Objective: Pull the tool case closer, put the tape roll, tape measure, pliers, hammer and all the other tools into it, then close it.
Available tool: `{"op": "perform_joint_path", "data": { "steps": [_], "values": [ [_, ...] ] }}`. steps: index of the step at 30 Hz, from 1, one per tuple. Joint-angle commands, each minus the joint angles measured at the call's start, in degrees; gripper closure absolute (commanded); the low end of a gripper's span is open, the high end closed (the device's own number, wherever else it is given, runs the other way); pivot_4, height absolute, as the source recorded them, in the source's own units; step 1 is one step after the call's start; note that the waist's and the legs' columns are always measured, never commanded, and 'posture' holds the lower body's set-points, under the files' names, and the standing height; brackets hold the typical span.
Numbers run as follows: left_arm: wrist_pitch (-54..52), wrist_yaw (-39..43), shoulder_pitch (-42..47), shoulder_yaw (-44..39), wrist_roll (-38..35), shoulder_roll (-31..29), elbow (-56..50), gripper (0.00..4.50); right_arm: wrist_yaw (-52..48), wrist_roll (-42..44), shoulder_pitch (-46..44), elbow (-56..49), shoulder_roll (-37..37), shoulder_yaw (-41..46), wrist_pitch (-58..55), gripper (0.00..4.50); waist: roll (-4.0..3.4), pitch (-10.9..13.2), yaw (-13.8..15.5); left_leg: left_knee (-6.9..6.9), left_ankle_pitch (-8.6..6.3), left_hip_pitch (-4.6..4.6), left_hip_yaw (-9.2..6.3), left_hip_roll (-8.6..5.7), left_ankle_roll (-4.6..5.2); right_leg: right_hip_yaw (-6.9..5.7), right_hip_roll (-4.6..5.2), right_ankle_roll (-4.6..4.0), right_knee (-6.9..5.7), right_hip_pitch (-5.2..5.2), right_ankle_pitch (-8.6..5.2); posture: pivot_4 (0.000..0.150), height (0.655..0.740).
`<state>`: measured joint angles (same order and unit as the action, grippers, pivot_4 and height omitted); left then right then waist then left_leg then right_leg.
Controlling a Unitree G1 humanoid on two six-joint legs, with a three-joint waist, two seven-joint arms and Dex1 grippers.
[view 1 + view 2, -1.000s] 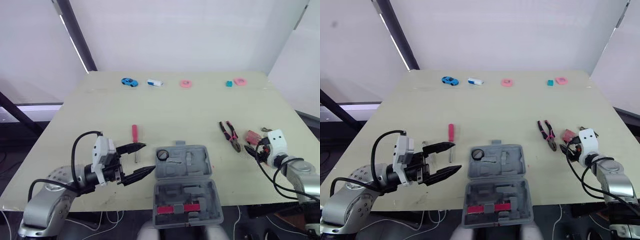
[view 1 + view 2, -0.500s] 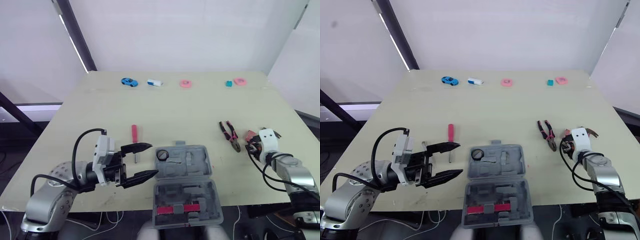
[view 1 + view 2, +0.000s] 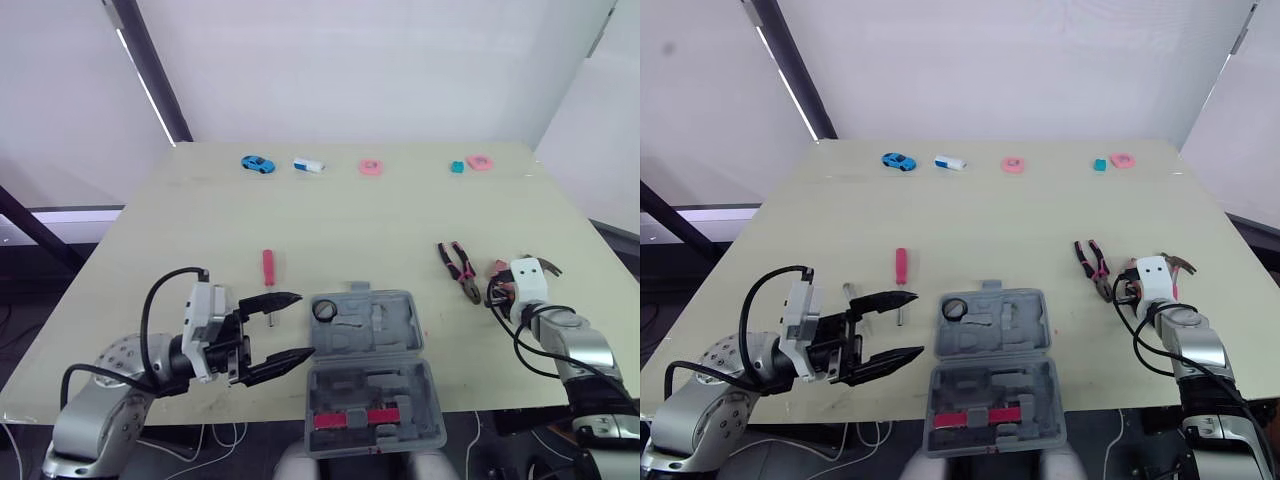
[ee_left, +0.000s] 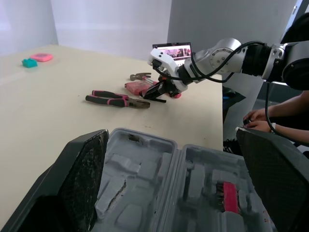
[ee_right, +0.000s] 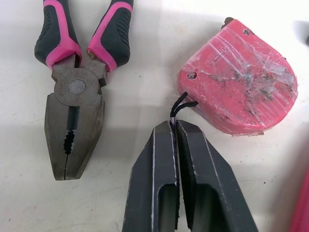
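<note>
Seen from above my arms, the grey tool case [image 3: 395, 330] lies open at the near edge of the tabletop [image 3: 350, 215], straight in front of me; a black tape roll [image 3: 323, 310] sits in its far half and a red item [image 3: 352, 417] in its near half.

Over the last second my right hand [image 5: 174, 126] has moved down to the pink tape measure [image 5: 239, 92], well to the right of the case; its fingers are now pressed together, pinching the tape measure's black cord loop; I judge that lifting it toward the case comes next. The pliers [image 5: 77, 92] lie just beside the tape measure, on the side nearer the case.

My left hand [image 3: 303, 323] has edged slightly toward the case's left side; it hovers there, fingers wide apart, gripping nothing; a red screwdriver [image 3: 268, 268] lies left of the case, beyond that hand.

The tabletop is pale yellow-green; a blue toy car [image 3: 258, 163] and small pink pieces [image 3: 371, 167] sit along the edge farthest from the case; white walls stand behind; past the case's right side, a person's hands [image 4: 260, 121] rest near a laptop [image 4: 172, 50].
</note>
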<state>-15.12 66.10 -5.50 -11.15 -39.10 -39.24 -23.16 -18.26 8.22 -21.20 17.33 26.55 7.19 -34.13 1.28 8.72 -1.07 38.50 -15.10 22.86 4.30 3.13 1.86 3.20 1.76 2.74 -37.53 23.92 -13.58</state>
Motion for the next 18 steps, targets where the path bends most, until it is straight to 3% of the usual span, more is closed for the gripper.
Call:
{"op": "perform_joint_path", "data": {
  "steps": [1, 5, 18],
  "values": [
    [3.07, 0.17, -0.24, -0.02, 1.17, 1.07, 0.21, 0.0, 0.3, -0.17, 1.39, -2.24, 0.88, 1.37, 0.06, 4.44, 0.0, 0.0, 0.01, 0.0, 0.0, 0.0, 0.0, 0.0, 0.0, 0.0, 0.0, 0.0, 0.0, 0.0, 0.0, 0.15, 0.74],
    [9.11, 1.32, 0.18, -0.46, 0.4, 6.18, 2.91, 0.0, -0.42, 0.77, 3.83, -6.04, 1.27, 2.31, -0.84, 4.44, -0.01, -0.01, 0.14, -0.05, 0.0, 0.01, 0.0, -0.01, 0.0, -0.01, 0.0, 0.0, 0.05, -0.01, 0.0, 0.15, 0.74],
    [10.96, 8.42, -1.98, -0.25, -0.39, 5.27, 7.86, 0.0, -4.09, 7.69, 25.11, -34.98, -0.02, 2.91, -11.46, 4.44, 0.03, -0.02, 0.24, -0.15, 0.0, 0.03, -0.08, 0.06, 0.0, -0.07, 0.0, 0.01, 0.21, -0.01, -0.02, 0.15, 0.74]
  ]
}}
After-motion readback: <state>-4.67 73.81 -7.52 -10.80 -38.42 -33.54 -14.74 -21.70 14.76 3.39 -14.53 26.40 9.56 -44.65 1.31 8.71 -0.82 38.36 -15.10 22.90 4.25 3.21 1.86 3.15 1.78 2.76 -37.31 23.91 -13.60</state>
